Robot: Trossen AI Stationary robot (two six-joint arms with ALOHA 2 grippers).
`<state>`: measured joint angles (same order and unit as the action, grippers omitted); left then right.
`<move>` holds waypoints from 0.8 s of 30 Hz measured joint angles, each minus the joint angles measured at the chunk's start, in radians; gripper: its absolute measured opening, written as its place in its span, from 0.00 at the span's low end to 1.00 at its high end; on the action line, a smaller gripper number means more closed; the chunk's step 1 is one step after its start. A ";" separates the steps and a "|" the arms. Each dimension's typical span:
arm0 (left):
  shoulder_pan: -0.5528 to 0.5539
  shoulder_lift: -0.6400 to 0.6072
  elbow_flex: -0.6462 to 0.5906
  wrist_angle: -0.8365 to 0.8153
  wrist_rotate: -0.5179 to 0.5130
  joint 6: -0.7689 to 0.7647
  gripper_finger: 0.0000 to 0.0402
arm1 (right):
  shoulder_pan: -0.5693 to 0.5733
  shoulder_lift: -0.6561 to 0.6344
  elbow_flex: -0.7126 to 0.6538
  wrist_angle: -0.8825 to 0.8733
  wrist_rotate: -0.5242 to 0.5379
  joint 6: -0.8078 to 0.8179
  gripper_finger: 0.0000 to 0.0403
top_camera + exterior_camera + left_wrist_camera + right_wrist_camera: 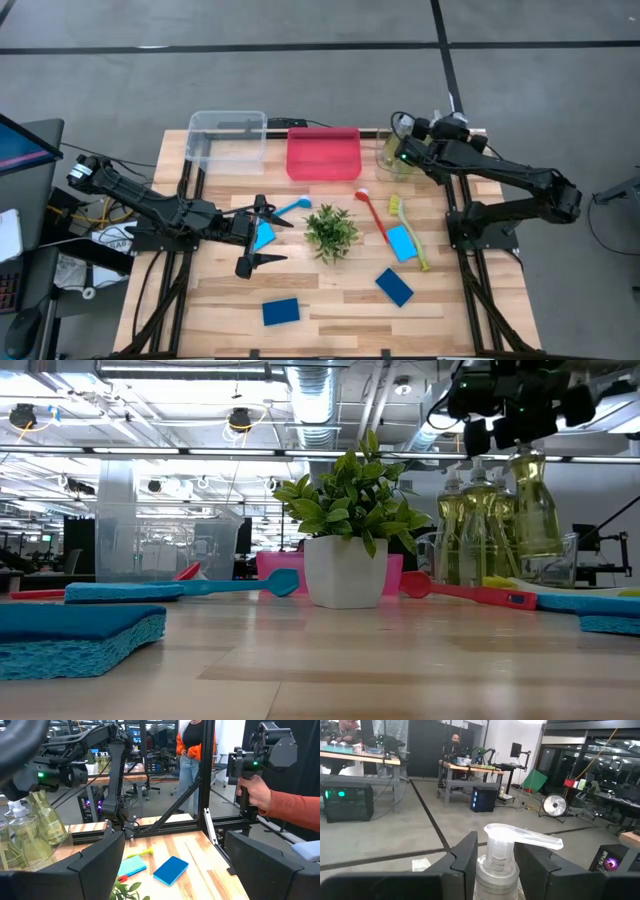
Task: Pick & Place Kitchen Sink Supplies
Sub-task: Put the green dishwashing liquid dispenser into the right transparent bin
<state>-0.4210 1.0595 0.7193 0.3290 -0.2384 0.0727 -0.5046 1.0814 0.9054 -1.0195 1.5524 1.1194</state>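
Note:
My right gripper (397,152) is at the table's far right corner, shut on a clear pump bottle of yellow-green liquid (540,500). Beside that bottle, other pump bottles (470,525) stand in a clear tub (572,560). My left gripper (262,235) hovers open at the left, above a blue sponge (265,237) lying flat. More blue sponges (402,242) (394,287) (281,311) lie on the table. So do a blue brush (290,208), a red brush (372,212) and a yellow brush (410,238). My right gripper pinches the bottle's neck (492,862), just under the pump head (522,837), between its two fingers (465,860). The fingers are level and come from the table's right side. The bottle hangs below them, slightly tilted, its base higher than the bases of the bottles beside it.
A potted green plant (331,230) stands mid-table. A pink bin (323,153) and a clear bin (227,137) sit along the far edge. Beyond the table, a person's hand (257,795) holds a dark device.

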 joint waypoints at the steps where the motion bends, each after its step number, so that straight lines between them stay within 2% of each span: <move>1: 0.000 0.000 0.000 0.000 0.000 0.000 0.86 | 0.000 0.005 0.000 0.000 0.000 0.000 0.26; 10: 0.000 0.000 0.000 0.000 0.000 0.000 0.86 | -0.001 0.016 0.000 0.002 -0.033 0.002 0.27; 18: 0.000 0.000 0.000 0.000 0.000 0.000 0.86 | -0.001 0.015 0.002 0.002 -0.064 -0.003 0.41; 24: 0.000 0.000 0.000 0.000 0.000 0.000 0.86 | -0.002 0.014 0.003 0.002 -0.078 -0.015 0.48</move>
<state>-0.4210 1.0595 0.7193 0.3294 -0.2382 0.0723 -0.5064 1.0958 0.9089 -1.0175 1.4740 1.1044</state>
